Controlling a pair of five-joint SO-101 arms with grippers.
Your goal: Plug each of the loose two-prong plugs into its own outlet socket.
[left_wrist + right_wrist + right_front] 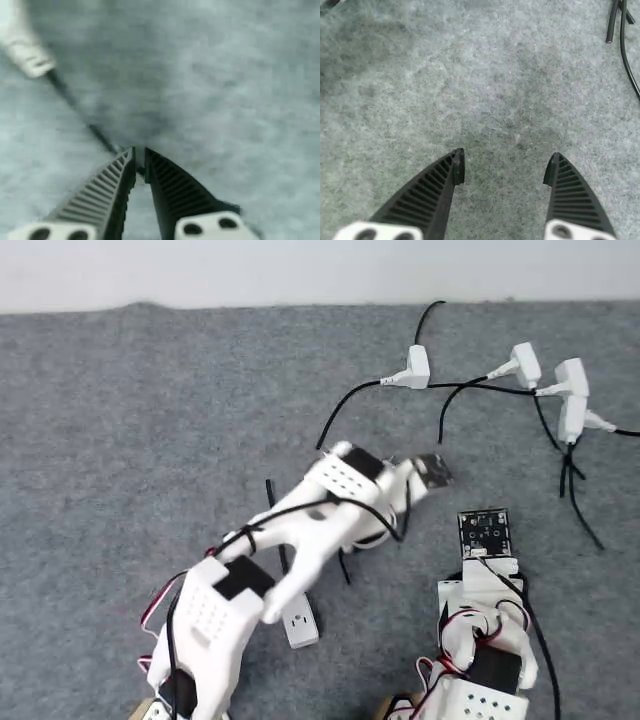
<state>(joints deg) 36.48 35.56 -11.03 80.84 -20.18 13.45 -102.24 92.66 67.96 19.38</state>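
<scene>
Several white two-prong plugs lie at the far right of the grey carpet: one (415, 368) nearest the middle, another (520, 365) beside it, and a pair (571, 390) at the edge, all trailing black cables. A white outlet socket (300, 622) lies near the front, beside the left arm. My left gripper (139, 150) is stretched out over mid-carpet (430, 472), its fingers closed on a thin black cable (75, 102) that runs up to a white plug (25, 50). My right gripper (507, 156) stands open above bare carpet at the front right.
The right arm (485, 640) sits low at the front right with its camera board (483, 530) on top. Black cables (621, 40) run off to the right of it. A white wall (300, 270) borders the far edge of the carpet.
</scene>
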